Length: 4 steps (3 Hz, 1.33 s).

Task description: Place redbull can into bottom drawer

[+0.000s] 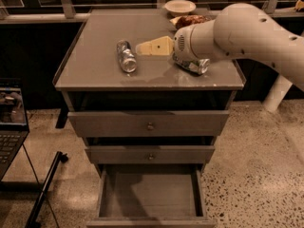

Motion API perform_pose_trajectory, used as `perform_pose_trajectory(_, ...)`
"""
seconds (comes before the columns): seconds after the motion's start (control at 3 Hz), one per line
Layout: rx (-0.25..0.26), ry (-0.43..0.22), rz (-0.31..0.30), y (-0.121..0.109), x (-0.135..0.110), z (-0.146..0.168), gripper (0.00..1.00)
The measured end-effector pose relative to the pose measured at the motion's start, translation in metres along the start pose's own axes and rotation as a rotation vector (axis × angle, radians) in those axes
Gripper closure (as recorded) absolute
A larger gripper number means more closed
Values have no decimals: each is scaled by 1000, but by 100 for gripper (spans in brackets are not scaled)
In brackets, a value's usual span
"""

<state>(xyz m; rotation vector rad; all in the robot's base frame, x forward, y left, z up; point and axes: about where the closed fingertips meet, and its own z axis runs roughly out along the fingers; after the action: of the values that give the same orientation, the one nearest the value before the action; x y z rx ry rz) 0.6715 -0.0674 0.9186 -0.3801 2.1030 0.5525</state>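
At the gripper [148, 47]: low over the middle of the cabinet top [95, 75], pale and wedge-shaped from here, aimed leftward off the end of the thick white arm [247, 30] that reaches in from the right. Open or closed: cannot tell from this angle; nothing visibly held. Just to its left, near but apart, with a narrow strip of grey top between: the redbull can [126, 56], lying on its side, not upright. Long axis roughly front to back across the top, far end tipped slightly left, so nearly square to the line of approach; broadside toward the gripper, not an end. Judging by that, little more called for than a short reach leftward and down and a grip across the narrow body, with the grip line held crosswise to the can. Likely to roll sideways if nudged, being round and on its flank. Under the wrist, on the right of the top: the green and silver can [192, 64], fatter, also on its side, not the one wanted, close enough to be brushed. Farther back: a pale bowl [179, 6] and something brown [190, 20] beside it, too dim to name. Down below, beneath the two upper drawers [118, 123] with round knobs: the bottom drawer [149, 194], pulled out, plain floor showing, below the can and nearer the camera.
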Motion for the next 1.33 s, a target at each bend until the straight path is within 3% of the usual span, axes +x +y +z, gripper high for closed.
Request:
perform_pose_trajectory(0.33,6,-71,-18,4,-26,23,0)
perform_pose_trajectory(0.67,-2,-99,-37,9,-43,44,0)
perform_pose_trajectory(1.33,-75,-55,-43,29,-56,95,0)
